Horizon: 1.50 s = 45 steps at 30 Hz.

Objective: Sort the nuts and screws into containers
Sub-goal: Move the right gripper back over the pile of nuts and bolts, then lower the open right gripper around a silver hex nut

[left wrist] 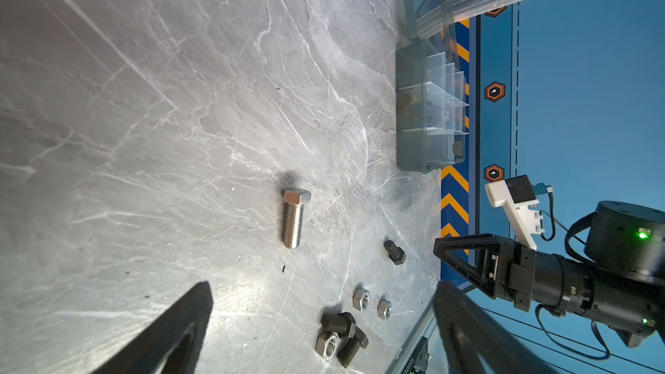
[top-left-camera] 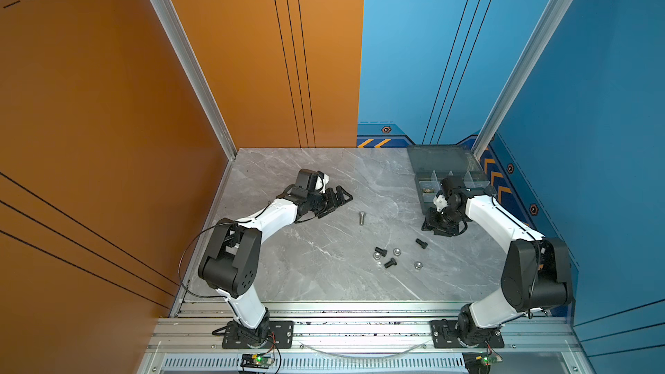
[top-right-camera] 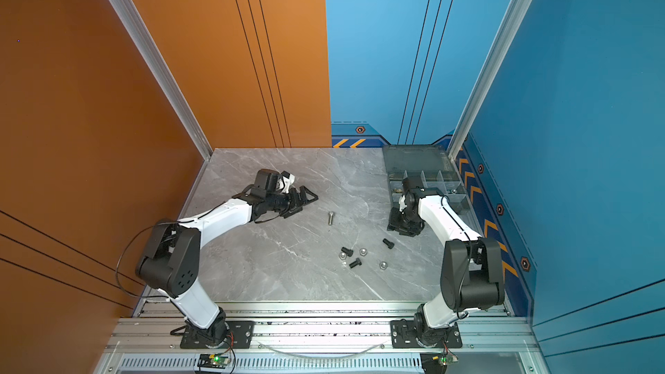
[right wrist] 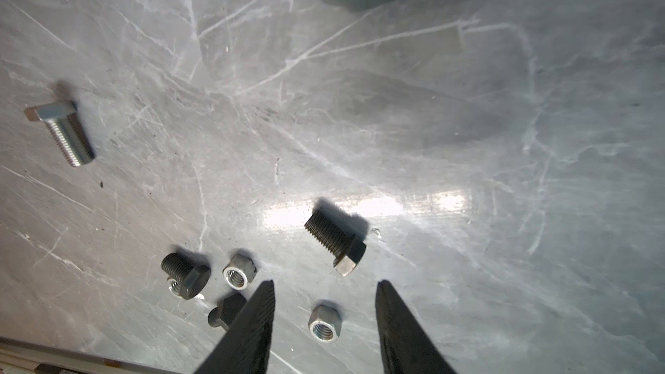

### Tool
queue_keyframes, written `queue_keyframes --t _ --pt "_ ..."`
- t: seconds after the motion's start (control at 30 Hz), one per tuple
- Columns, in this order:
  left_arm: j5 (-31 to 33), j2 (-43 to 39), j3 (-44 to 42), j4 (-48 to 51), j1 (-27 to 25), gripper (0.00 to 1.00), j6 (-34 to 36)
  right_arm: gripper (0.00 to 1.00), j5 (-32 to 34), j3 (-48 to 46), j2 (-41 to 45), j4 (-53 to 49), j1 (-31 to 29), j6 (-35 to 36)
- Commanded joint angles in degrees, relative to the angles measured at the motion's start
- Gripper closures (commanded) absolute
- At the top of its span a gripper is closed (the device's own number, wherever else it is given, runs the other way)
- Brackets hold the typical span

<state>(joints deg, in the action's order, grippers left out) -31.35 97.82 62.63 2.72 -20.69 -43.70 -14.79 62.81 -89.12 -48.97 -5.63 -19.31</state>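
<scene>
- Nearest the arm bases, a lone silver nut (top-left-camera: 417, 265) lies flat on the grey table top (top-left-camera: 288, 275), bore upward.
- At its 9 to 10 o'clock sits a loose group: two short black bolts (top-left-camera: 380, 251) and two more hex nuts (top-left-camera: 397, 252). In the right wrist view one of these nuts touches a bolt head and is partly hidden by it.
- Next outward, a single black bolt (top-left-camera: 421, 243) lies apart from the group. Its long axis runs 10 o'clock to 4 o'clock, hex head at the 4 o'clock end.
- The right gripper (top-left-camera: 440, 226) hangs above the table. The single black bolt lies at 7 to 8 o'clock from it. Its fingers (right wrist: 259, 318) stand part-way apart with nothing between them.
- Judgement: the right arm is much the nearer arm for this bolt. The fingers close along 9 to 3 o'clock, oblique to the shank, so a wrist turn would set them square across the thread.
- The silver bolt (top-left-camera: 362, 218) lies alone toward the middle, with its axis 12 to 6 o'clock and its head at 12.
- The left gripper (top-left-camera: 342, 198) sits at 10 to 11 o'clock of the silver bolt, fingers wide and empty. It is the nearer gripper for that bolt.
- Farthest, the organiser box (left wrist: 414, 145) stands at 12 o'clock of the right gripper, lid (top-left-camera: 442, 160) open. Brass-coloured parts (top-left-camera: 428, 188) lie in a compartment on its 9 o'clock side.
</scene>
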Motion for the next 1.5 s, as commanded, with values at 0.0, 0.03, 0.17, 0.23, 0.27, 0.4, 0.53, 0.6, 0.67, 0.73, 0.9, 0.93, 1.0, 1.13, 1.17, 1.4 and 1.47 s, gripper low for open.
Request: queue_keyframes --t 0.0,0.03,0.17,0.23,0.27,0.4,0.53,0.6,0.67,0.73,0.9,0.93,1.0,1.13,1.17,1.4,1.47 --pt "0.1 -1.91 -1.26 0.05 -0.02 0.02 1.42 0.51 1.38 -1.12 1.67 -1.07 -2.37 -1.57" --pt "0.13 -2.0 -1.48 0.02 -0.05 0.02 1.5 0.51 1.91 -1.36 1.7 -1.57 -3.36 -1.69" --pt "0.46 -2.58 -2.03 -0.01 0.12 0.02 1.52 0.51 4.88 -3.18 2.04 -3.69 -6.33 -3.33" --pt "0.67 -2.74 -2.24 -0.06 0.21 0.02 1.6 0.51 4.94 -4.48 2.15 -4.08 -7.98 -4.1" --pt "0.66 -2.72 -2.25 0.04 0.21 0.02 1.6 0.51 5.46 -5.08 2.2 -4.28 -8.9 -4.57" --pt "0.57 -2.72 -2.25 0.34 0.32 0.02 1.87 0.51 9.49 -7.86 2.67 -5.25 -13.04 -7.03" --pt "0.44 -2.63 -2.03 0.61 0.45 0.02 2.1 0.5 9.72 -10.86 4.35 -4.56 -14.83 -8.78" --pt "0.42 -2.5 -1.82 0.92 0.43 0.02 2.27 0.5 9.6 -12.0 5.28 -4.31 -15.35 -9.41" --pt "0.32 -2.37 -1.81 0.81 0.43 0.02 2.26 0.5 8.84 -13.33 5.9 -3.17 -15.77 -9.98" --pt "0.33 -2.25 -1.81 0.71 0.34 0.02 2.22 0.5 8.28 -14.41 5.97 -1.91 -16.14 -10.63" --pt "0.33 -2.5 -1.9 0.71 0.12 0.02 2.21 0.51 7.83 -16.15 4.8 2.51 -17.76 -11.45" --pt "0.23 -2.6 -1.96 0.79 0.12 0.02 2.21 0.51 7.79 -16.45 4.41 3.46 -18.04 -11.32" --pt "0.3 -3.13 -2.07 0.95 0.12 0.02 2.3 0.52 7.84 -16.82 3.98 5.39 -18.82 -10.49" --pt "0.68 -3.98 -2.4 1.51 0.14 0.02 2.73 0.52 8.89 -17.19 3.61 7.53 -19.53 -8.22" --pt "0.72 -4.15 -2.49 1.63 0.35 0.02 2.72 0.52 9.1 -17.19 3.4 7.8 -19.51 -7.76" --pt "1.04 -4.96 -3.22 1.3 0.47 0.02 2.43 0.52 11.07 -17.56 2.03 7.47 -19.51 -5.92" --pt "1.02 -5.01 -3.22 1.25 0.49 0.02 2.47 0.52 10.99 -17.79 1.9 7.34 -19.51 -5.62"
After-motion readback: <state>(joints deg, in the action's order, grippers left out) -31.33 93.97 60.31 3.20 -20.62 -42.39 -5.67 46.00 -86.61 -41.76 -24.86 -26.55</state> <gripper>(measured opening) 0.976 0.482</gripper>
